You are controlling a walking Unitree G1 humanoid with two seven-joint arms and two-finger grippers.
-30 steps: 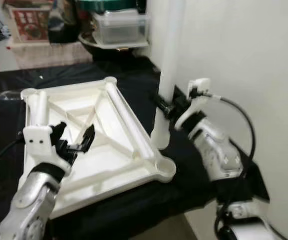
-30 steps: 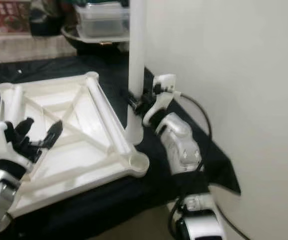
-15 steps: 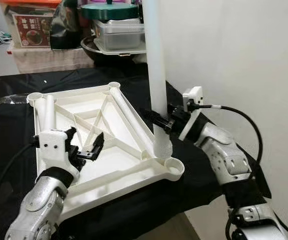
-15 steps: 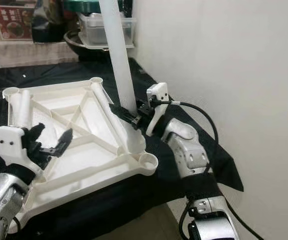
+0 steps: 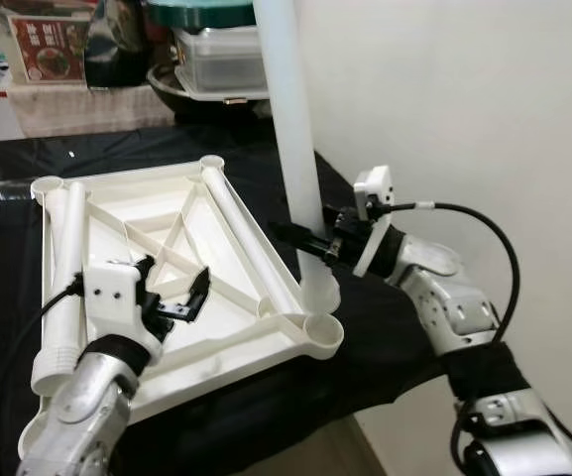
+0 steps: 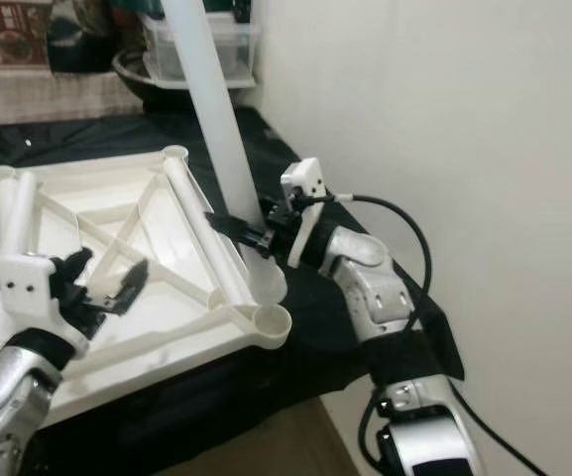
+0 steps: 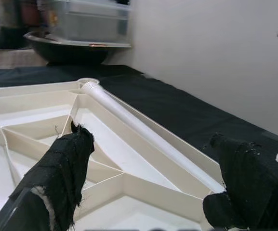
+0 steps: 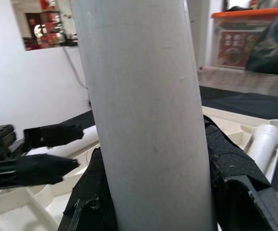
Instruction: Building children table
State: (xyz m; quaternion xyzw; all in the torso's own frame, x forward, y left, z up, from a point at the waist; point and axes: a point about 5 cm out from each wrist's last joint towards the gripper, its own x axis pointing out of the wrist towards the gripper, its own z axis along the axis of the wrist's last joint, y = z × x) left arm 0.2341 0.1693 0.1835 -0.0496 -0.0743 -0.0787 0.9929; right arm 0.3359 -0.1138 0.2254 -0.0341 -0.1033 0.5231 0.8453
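Over the near right corner socket (image 5: 323,330) of the upturned tabletop (image 5: 157,288), the right gripper (image 5: 300,238) pinches a white leg (image 5: 290,139), tilted, foot just beside the hole. Next it needs centring and pressing down, I'd say; the left gripper (image 5: 171,293) hovers spread above the ribs.

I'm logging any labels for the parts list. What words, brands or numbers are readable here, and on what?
No text is readable.
Red printed box at the back: it carries a picture and print, too small and blurred to read.
White tabletop, white table leg and both grippers: no markings visible.
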